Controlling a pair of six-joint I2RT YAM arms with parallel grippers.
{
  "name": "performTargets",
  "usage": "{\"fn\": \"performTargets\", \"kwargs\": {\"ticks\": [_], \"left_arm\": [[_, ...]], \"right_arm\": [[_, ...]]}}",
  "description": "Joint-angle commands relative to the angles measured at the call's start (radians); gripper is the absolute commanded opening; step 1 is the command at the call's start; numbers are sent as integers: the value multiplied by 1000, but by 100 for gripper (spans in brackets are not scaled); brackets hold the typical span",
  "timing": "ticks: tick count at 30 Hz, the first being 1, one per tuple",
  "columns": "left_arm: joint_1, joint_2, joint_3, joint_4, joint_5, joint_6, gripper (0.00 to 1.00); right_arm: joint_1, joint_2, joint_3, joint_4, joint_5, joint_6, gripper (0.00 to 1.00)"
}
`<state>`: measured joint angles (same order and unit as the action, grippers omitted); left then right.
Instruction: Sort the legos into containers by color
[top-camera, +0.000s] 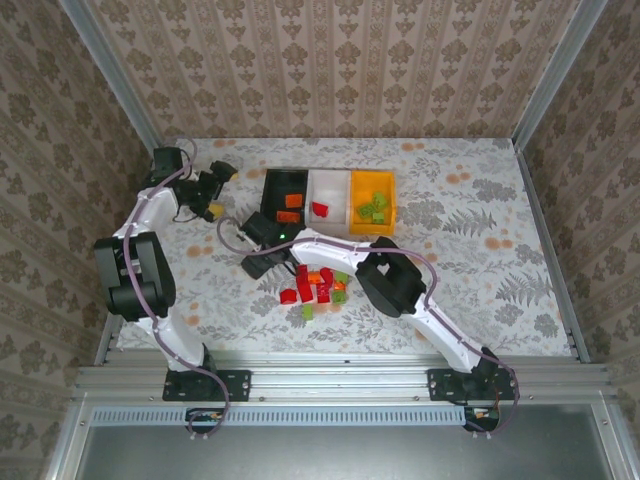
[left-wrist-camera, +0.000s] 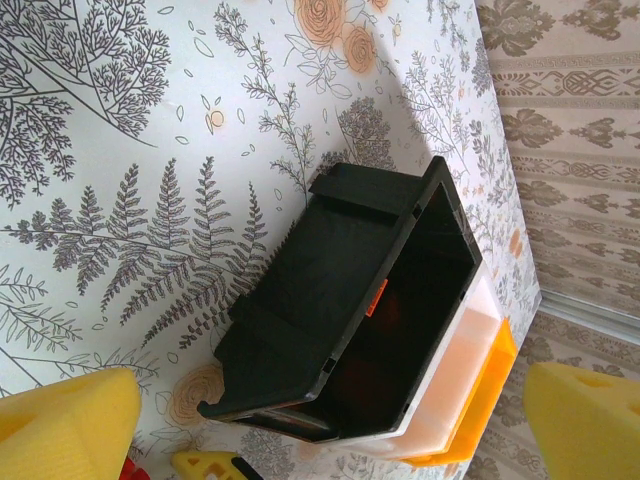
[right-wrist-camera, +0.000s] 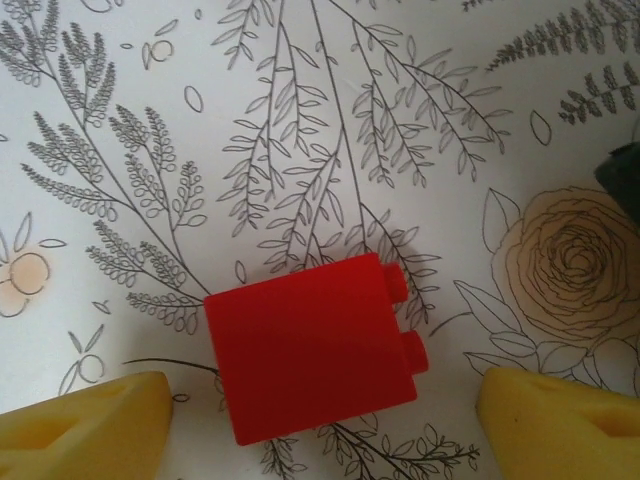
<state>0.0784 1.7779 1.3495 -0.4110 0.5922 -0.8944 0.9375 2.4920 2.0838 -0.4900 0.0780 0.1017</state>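
Some bricks in bins (top-camera: 329, 173); brick pile (top-camera: 315, 285) remains mid-desk. Right gripper (right-wrist-camera: 320, 428) wide around red brick (right-wrist-camera: 310, 345); left gripper (left-wrist-camera: 325, 420) wide, empty.

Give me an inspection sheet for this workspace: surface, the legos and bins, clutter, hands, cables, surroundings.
Surface: floral tablecloth, flat.
Job's things: black bin holds orange bricks; white bin, a red brick; orange-yellow bin, green bricks; loose pile in front.
Clutter: nothing seen.
Hands: left hand open beside the black bin; right hand open, straddling a lone red brick on the cloth.
Cables: one cable along each arm.
Surroundings: patterned walls, metal rail at the near edge.
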Motion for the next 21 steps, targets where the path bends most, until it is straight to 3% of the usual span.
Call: {"fn": "performTargets", "kwargs": {"ticks": [1,7,11,15,21], "left_arm": [[1,-23,-3,9,21,-6,100],[13,-35,-1,10,27,-9,100],[20,-37,-4,18,33,-18,100],[22,-32,-9,27,40,-24,100],[24,-28,-10,34,43,-31,100]], "right_arm": [[-4,50,52,-40,20,-35,81],[-3,112,121,-40,38,-75,74],[-4,137,172,-84,55,-89,64],[-3,119,148,-73,55,-81,53],[8,39,44,7,64,-65,45]]}}
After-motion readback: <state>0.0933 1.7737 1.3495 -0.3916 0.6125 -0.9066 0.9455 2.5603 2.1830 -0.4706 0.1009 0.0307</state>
